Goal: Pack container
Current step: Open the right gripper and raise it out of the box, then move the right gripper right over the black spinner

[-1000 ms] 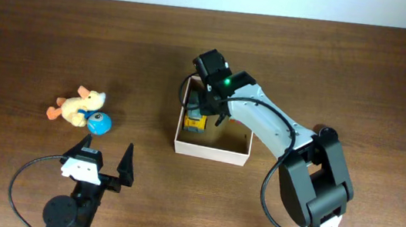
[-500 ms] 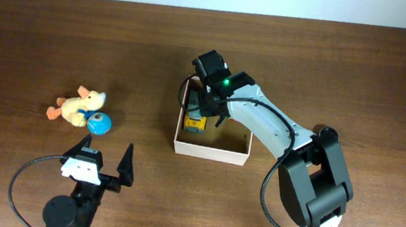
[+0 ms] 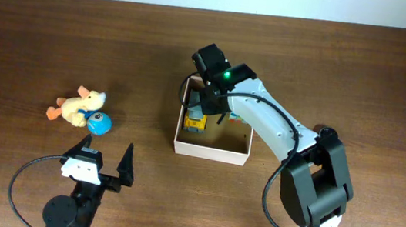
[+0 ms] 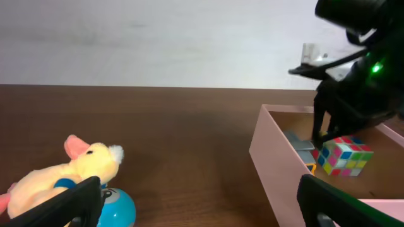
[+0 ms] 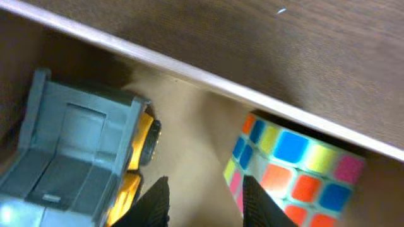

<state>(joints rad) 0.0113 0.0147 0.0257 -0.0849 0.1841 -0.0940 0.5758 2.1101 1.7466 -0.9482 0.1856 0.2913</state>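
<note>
Container [image 3: 210, 152], mid-frame: thin card, prob. light & bendy; grab a wall edge. Right gripper [image 5: 205, 195] fingers part open, empty; left gripper [image 3: 107, 152] fingers wide apart.

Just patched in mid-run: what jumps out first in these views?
The right fingers hang inside the white-walled container mid-table, between a yellow-and-grey toy truck and a bright puzzle cube. Off to the left, a plush duck and blue ball lie unpacked, near the open left fingers.
</note>
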